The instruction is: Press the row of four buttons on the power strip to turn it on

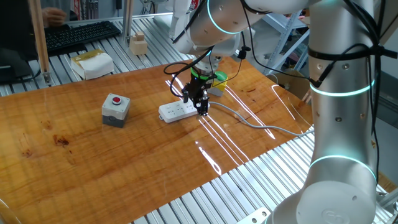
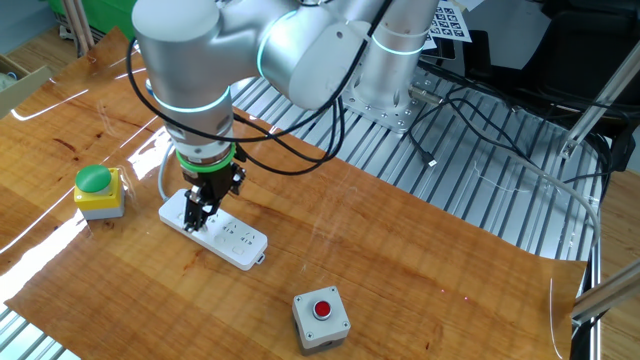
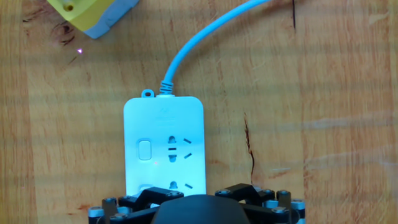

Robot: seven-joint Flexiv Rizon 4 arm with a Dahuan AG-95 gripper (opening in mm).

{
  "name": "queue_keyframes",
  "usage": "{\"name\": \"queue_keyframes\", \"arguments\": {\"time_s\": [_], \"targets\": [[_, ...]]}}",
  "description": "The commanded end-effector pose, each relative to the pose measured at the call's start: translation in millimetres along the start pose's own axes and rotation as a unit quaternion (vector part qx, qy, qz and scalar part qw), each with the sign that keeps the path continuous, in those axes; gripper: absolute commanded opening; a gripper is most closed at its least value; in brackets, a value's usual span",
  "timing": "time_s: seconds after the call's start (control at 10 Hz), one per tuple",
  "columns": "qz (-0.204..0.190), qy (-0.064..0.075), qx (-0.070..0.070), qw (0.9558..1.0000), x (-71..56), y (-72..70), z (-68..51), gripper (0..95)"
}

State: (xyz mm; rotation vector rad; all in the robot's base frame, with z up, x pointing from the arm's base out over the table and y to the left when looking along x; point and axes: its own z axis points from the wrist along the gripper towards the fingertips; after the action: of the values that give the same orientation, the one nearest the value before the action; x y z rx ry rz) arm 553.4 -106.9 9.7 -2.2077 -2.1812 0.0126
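The white power strip (image 3: 165,134) lies flat on the wooden table, its grey cable (image 3: 205,37) running off from one end. In the hand view one small switch (image 3: 145,150) of the row of four buttons shows beside a socket. A second switch (image 3: 142,188) is half hidden by the black hand body, and the remainder of the row is out of sight. My gripper (image 1: 194,104) hangs just over the strip (image 1: 177,112) near its cable end, fingers open with a gap and nothing between them. From the other side the gripper (image 2: 197,215) stands over the strip (image 2: 228,236).
A grey box with a red button (image 1: 115,108) sits left of the strip, also seen as the grey box (image 2: 320,318). A yellow box with a green cap (image 2: 97,190) stands close beyond the cable end. The cable (image 1: 261,127) trails to the table's right edge.
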Motion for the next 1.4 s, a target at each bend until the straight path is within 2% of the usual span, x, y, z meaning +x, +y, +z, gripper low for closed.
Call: {"name": "queue_keyframes", "arguments": {"time_s": [0.1, 0.7, 1.4], "targets": [[-0.001, 0.005, -0.005, 1.0, -0.4, -0.8, 1.3, 95.0], [-0.008, 0.005, -0.006, 0.9999, -1.2, -2.0, 1.5, 95.0], [-0.015, -0.002, 0.005, 0.9999, -6.9, -7.0, -13.1, 95.0]]}}
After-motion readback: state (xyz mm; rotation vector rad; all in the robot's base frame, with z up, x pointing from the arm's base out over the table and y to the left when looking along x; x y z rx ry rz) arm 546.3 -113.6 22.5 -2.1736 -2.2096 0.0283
